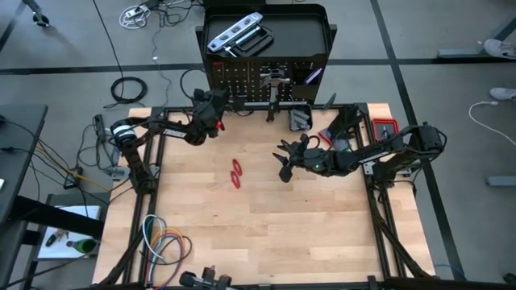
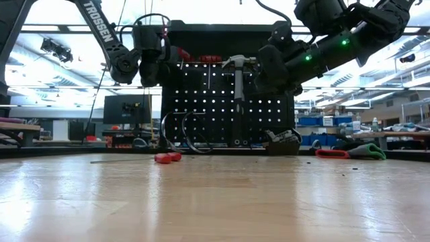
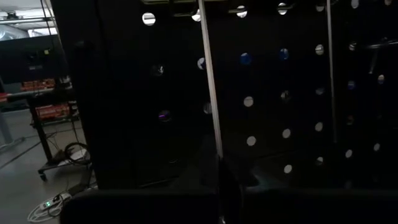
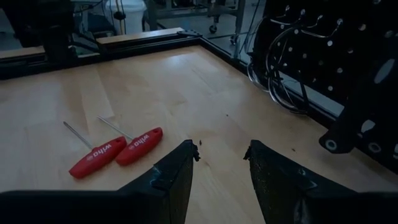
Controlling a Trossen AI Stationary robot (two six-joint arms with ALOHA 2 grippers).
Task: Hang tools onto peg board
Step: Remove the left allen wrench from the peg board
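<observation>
The black peg board [image 1: 266, 80] stands upright at the table's far edge, and a hammer [image 2: 238, 67] hangs on it. My left gripper [image 1: 214, 105] is up against the board's left part, shut on a thin-shafted tool [image 3: 210, 81]. The tool's red handle shows at the top of its shaft. Two red-handled tools [image 1: 235, 173] lie flat on the wooden table [image 1: 266, 234], left of my right gripper [image 1: 284, 161]. That gripper [image 4: 221, 155] hovers open above the table with nothing between its fingers. My left gripper pinches the tool's thin steel shaft [image 3: 217, 155] between its two shut fingers, coming about level from the table's near left toward the peg board [image 3: 280, 93]. The shaft runs on past the fingers in front of the board's holes, clear of the table. Whether it touches the board, I cannot tell.
The tray on top of the stand holds a silver level [image 1: 234, 34]. Dark looped cables [image 2: 181, 131] hang at the board's foot. A dark tool [image 1: 300, 119] and red-handled tools [image 1: 385, 127] lie at the far right. Coiled coloured cables [image 1: 161, 242] lie near left.
</observation>
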